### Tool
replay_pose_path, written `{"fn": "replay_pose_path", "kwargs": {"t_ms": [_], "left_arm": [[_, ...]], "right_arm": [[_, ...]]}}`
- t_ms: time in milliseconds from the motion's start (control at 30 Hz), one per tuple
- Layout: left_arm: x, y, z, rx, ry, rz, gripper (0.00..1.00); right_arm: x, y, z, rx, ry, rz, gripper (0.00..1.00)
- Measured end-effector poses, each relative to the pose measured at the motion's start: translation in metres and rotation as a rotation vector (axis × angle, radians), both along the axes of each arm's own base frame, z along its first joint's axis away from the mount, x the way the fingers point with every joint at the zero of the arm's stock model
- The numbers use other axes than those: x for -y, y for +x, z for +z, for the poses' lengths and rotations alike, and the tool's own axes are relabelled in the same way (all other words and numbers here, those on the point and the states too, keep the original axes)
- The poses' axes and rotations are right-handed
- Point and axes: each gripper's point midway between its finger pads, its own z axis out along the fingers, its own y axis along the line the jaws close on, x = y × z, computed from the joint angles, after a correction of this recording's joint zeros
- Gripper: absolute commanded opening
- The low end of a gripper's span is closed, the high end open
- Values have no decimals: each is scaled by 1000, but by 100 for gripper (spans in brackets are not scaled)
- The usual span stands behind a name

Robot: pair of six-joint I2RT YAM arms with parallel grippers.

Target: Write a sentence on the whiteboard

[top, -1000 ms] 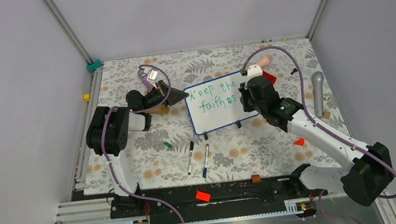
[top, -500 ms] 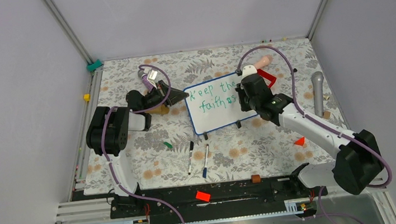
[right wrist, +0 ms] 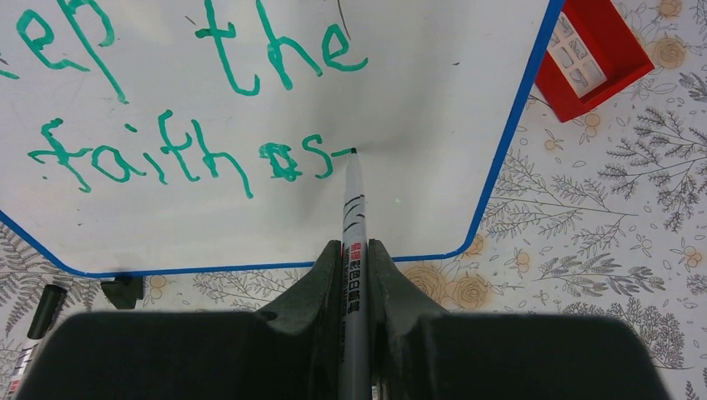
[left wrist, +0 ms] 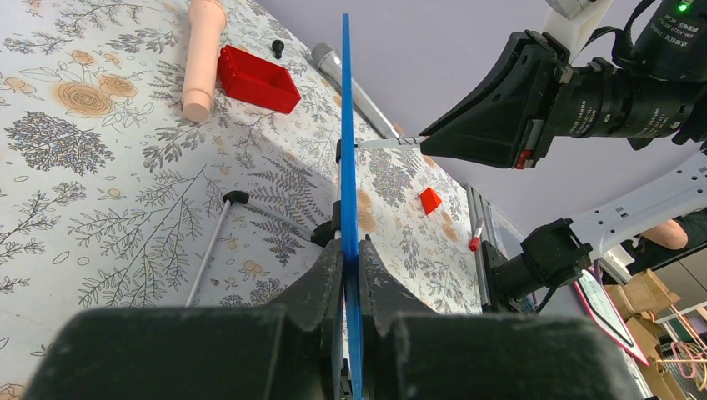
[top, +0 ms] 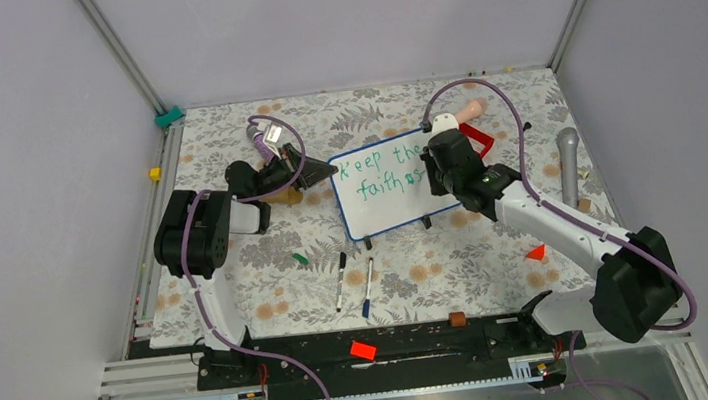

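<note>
The whiteboard [top: 394, 212] stands tilted on its black feet in the middle of the table. My left gripper [top: 326, 170] is shut on its left blue rim [left wrist: 346, 125], which runs edge-on between the jaws of that gripper [left wrist: 348, 246]. The sentence [top: 382, 172] in green reads "Keep the" above "faith", a scribbled blot, then "s-" [right wrist: 167, 154]. My right gripper [top: 431, 173] is shut on a grey marker [right wrist: 353, 208]. The marker's tip touches the board at the end of the short dash. The right gripper [right wrist: 355, 246] sits over the board's right side.
A red box [top: 480, 138] and a beige cylinder [top: 469, 109] lie behind the board's right corner. A grey microphone [top: 569, 165] is at the right. Two pens [top: 341, 280] [top: 368, 285] and a green cap [top: 300, 259] lie in front. An orange cone [top: 536, 253] sits near the right arm.
My right arm has shifted slightly down and left, carrying the marker along the second line of writing. The left gripper and the board have not moved.
</note>
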Motion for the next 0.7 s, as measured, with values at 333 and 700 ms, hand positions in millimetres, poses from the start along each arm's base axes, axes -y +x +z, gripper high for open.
{"fn": "replay_pose_path", "kwargs": {"t_ms": [333,700], "left_arm": [[0,0,0,1,0,0,0],[0,0,0,1,0,0,0]], "right_arm": [[-3,-3,17,35,39,23,0],[-12,12,28,59,51,25,0]]}}
